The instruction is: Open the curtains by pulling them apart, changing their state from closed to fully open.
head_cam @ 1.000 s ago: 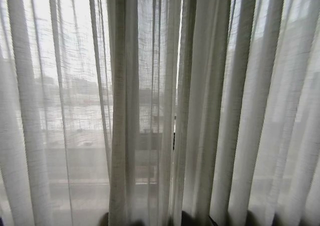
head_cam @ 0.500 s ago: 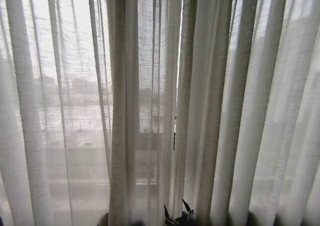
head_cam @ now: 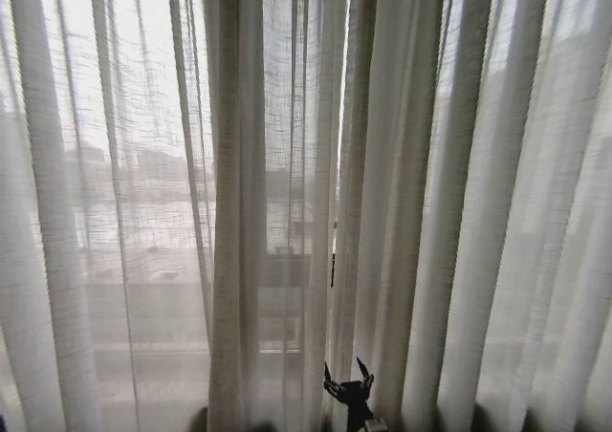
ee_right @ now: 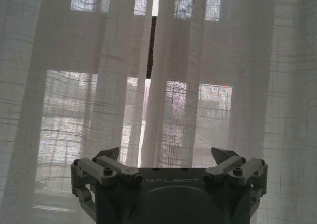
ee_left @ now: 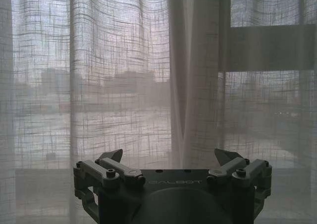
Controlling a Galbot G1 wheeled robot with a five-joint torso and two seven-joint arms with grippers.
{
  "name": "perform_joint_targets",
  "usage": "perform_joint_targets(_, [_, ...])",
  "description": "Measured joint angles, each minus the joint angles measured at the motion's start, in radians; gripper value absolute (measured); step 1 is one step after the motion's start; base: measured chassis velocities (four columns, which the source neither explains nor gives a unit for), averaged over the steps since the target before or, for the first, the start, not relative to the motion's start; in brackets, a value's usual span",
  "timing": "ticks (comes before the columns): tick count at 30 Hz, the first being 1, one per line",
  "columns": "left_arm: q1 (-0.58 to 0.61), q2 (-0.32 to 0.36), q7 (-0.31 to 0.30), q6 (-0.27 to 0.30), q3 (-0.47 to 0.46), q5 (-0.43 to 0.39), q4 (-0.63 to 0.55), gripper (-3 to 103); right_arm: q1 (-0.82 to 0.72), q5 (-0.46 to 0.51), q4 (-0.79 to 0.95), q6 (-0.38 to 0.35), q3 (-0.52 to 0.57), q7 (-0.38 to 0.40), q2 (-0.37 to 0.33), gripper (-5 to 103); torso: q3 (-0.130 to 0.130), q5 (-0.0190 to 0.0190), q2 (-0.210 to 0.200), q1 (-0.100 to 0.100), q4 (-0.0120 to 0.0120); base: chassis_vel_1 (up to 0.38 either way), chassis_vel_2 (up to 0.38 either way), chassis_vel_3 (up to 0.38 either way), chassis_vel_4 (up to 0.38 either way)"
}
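- The curtains (head_cam: pixel 239 212), two sheer white pleated panels, hang closed across the whole head view, from the top edge to the bottom.
- On the left of the head view the fabric is thin enough to show a hazy outdoor scene of buildings (head_cam: pixel 143 174) behind it (pale and washed out by daylight).
- Near the middle, thicker folds bunch together where the two panels meet, with a narrow dark slit (head_cam: pixel 333 260) between their edges.
- Just right of that slit, at the bottom edge of the head view, a dark gripper (head_cam: pixel 348 379) pokes up in front of the fabric, its two pointed fingertips spread apart with nothing between them (which arm it belongs to cannot be told from this view).
- To the right, the pleats run broader and denser, leaning slightly outward toward the top.
- In the left wrist view, the left gripper (ee_left: pixel 168 158) faces the sheer cloth close up, its jaws spread wide and holding nothing; one heavy fold (ee_left: pixel 190 75) hangs straight ahead of it, and dim window frame bars (ee_left: pixel 270 48) show through the weave.
- In the right wrist view, the right gripper (ee_right: pixel 166 154) is likewise spread wide and empty, aimed at the meeting edges of the panels, where a thin gap (ee_right: pixel 151 45) lets a dark strip and a sliver of bright light through.
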Motion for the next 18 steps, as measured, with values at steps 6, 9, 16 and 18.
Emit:
perform_joint_targets(6, [0.015, -0.023, 0.000, -0.016, -0.001, 0.018, 0.015, 100, 0.057, -0.003, -0.058, 0.005, 0.017, 0.024, 0.000, 100, 0.000, 0.0000, 0.000, 0.000, 0.0000, 0.000, 0.000, 0.000, 0.000])
perform_joint_targets(9, [0.019, -0.031, 0.001, -0.020, 0.003, 0.028, 0.018, 100, 0.075, -0.004, -0.069, 0.005, 0.030, 0.030, 0.000, 100, 0.000, -0.0001, 0.000, 0.000, 0.0000, 0.000, 0.000, 0.000, 0.000])
perform_joint_targets(16, [0.010, -0.026, 0.001, -0.015, 0.005, 0.030, 0.017, 100, 0.104, -0.006, -0.093, 0.005, 0.035, 0.035, 0.000, 90, 0.000, 0.0000, 0.000, 0.000, -0.0001, 0.000, 0.000, 0.000, 0.000])
perform_joint_targets(18, [0.009, -0.026, 0.001, -0.014, 0.005, 0.030, 0.017, 100, 0.111, -0.006, -0.098, 0.005, 0.036, 0.037, 0.000, 85, 0.000, 0.0000, 0.000, 0.000, 0.0000, 0.000, 0.000, 0.000, 0.000])
